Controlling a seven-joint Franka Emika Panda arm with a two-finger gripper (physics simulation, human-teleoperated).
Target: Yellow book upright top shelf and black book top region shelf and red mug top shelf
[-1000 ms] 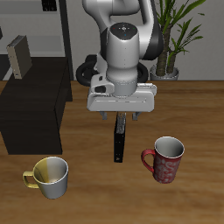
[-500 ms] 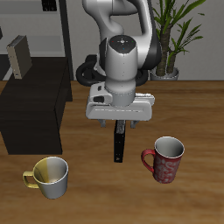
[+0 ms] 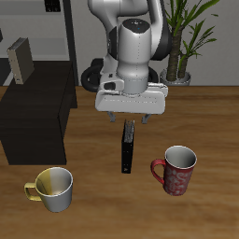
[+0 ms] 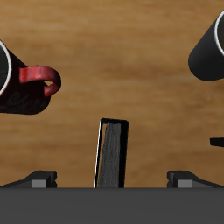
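Note:
The thin black book (image 3: 128, 149) lies on its narrow edge on the wooden table, and it also shows in the wrist view (image 4: 111, 153). My gripper (image 3: 130, 119) hangs open above the book's far end with nothing held; its fingertips (image 4: 39, 179) stand wide on either side of the book. The red mug (image 3: 177, 170) stands upright on the table beside the book, and its handle (image 4: 37, 79) shows in the wrist view. The yellow book (image 3: 21, 61) stands upright on top of the black shelf (image 3: 37, 112).
A cream mug with a yellow handle (image 3: 54, 189) stands near the table's front edge, in front of the shelf. A potted plant (image 3: 182, 47) stands at the back. A thin dark frame (image 3: 67, 28) rises behind the shelf.
The gripper dipped toward the black book half a second ago and has since risen again. The book, mugs and yellow book have not moved.

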